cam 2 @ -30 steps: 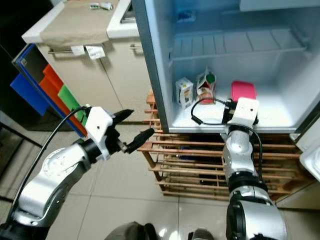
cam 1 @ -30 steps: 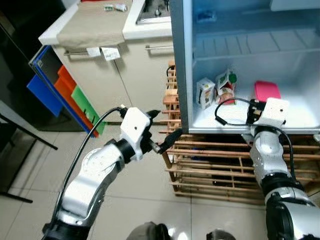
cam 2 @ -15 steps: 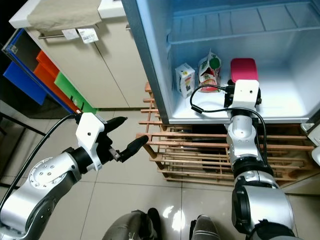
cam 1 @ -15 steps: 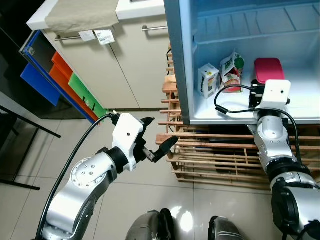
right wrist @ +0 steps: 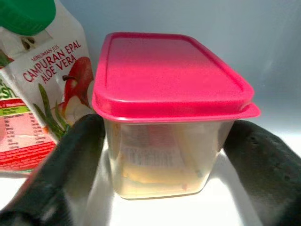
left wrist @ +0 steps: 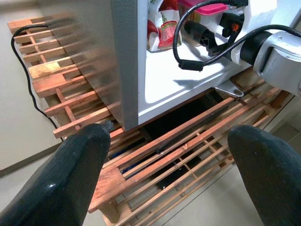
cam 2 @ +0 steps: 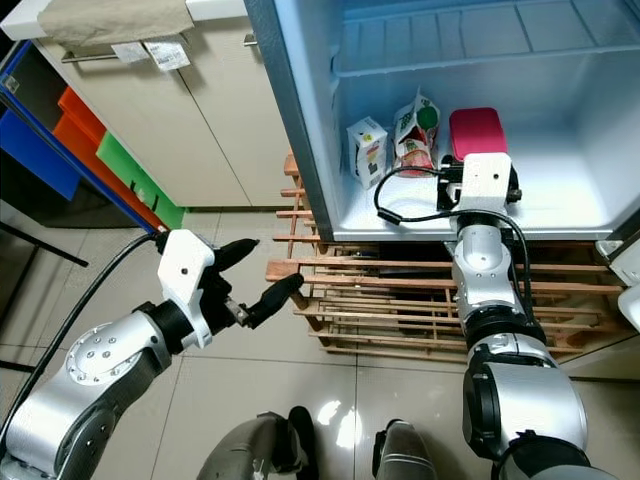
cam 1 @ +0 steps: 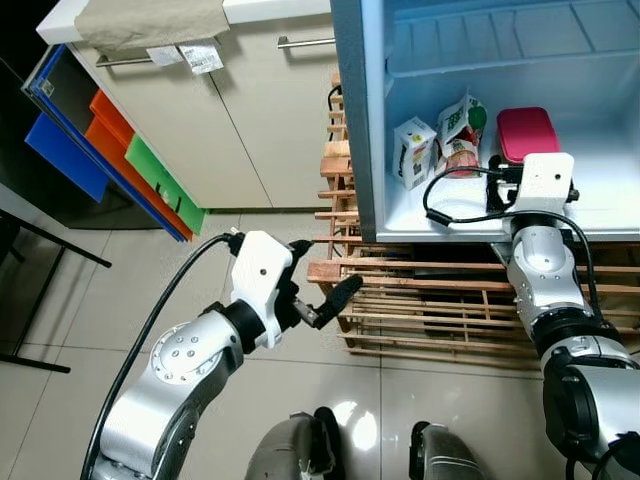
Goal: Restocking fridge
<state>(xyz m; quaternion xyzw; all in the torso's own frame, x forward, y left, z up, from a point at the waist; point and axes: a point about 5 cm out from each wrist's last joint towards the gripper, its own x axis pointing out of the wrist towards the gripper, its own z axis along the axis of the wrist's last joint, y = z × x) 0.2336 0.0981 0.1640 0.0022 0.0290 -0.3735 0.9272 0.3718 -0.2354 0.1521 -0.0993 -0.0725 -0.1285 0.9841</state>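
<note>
Right wrist view | right hand (right wrist: 164, 155) still straddles container (right wrist: 169, 108), unclamped | left hand (cam 1: 322, 283) stays open

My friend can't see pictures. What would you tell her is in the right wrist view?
A clear plastic container with a pink lid sits on the white fridge shelf, between the right gripper's two open black fingers. Beside it stands a juice carton with a green cap, labelled aloe vera.

Silver jointed arms, white wrist blocks, looping black cables, black-fingered left pincer (cam 1: 322, 281).
</note>
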